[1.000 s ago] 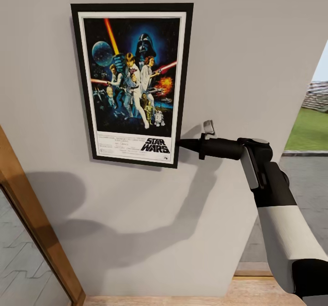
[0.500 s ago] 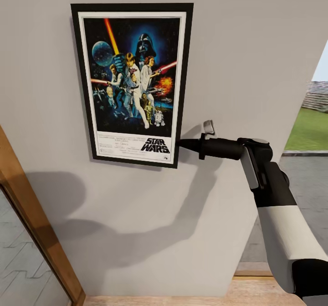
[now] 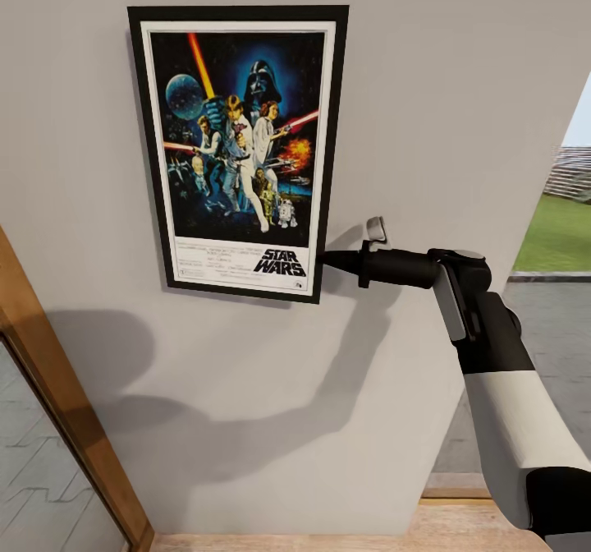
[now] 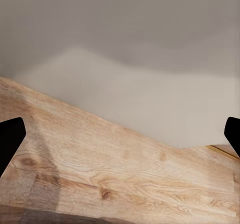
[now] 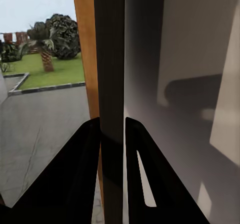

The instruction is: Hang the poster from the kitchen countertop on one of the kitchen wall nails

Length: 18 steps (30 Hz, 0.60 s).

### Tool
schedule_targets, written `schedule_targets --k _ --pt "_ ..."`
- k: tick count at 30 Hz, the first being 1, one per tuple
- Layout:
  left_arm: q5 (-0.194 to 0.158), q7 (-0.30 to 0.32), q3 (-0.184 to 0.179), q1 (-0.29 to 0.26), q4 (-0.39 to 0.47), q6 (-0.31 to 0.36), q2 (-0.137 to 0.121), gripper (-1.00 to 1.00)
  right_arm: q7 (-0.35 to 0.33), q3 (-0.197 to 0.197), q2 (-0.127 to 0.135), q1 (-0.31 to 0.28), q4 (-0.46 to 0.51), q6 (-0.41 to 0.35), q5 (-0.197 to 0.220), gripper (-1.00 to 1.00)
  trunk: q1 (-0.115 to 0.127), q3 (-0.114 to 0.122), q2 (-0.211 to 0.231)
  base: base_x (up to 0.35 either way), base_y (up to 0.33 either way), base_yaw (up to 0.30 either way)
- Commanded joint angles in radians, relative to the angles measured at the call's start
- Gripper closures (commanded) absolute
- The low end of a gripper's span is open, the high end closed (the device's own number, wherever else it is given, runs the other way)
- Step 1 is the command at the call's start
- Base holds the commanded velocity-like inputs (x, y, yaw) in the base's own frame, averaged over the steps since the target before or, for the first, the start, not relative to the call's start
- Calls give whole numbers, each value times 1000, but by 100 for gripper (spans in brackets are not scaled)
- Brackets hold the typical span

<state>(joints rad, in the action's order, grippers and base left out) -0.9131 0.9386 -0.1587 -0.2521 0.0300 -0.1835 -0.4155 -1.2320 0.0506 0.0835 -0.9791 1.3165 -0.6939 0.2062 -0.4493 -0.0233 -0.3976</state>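
Black-framed poster on wall; right end effector apparently clenches its lower-right edge.

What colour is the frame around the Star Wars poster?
Black, with a white border inside; the poster shows best in the head view.

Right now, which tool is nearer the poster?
The right tool: it clamps the poster at its lower right edge. The left tool points at wooden floor, no poster near.

I see the grey wall carrying the poster, which hangs flat and upright against it, above the wooden floor.
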Motion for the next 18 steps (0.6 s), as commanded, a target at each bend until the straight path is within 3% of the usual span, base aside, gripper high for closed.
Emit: schedule_targets --k 1,18 --pt "-6 2 -8 -1 -1 -7 0 -100 -1 2 1 -1 0 -10 8 100 -1 -2 -2 0 0 0" --pt "-6 2 -8 -1 -1 -7 0 -100 -1 2 1 -1 0 -10 9 100 -1 -2 -2 0 0 0"
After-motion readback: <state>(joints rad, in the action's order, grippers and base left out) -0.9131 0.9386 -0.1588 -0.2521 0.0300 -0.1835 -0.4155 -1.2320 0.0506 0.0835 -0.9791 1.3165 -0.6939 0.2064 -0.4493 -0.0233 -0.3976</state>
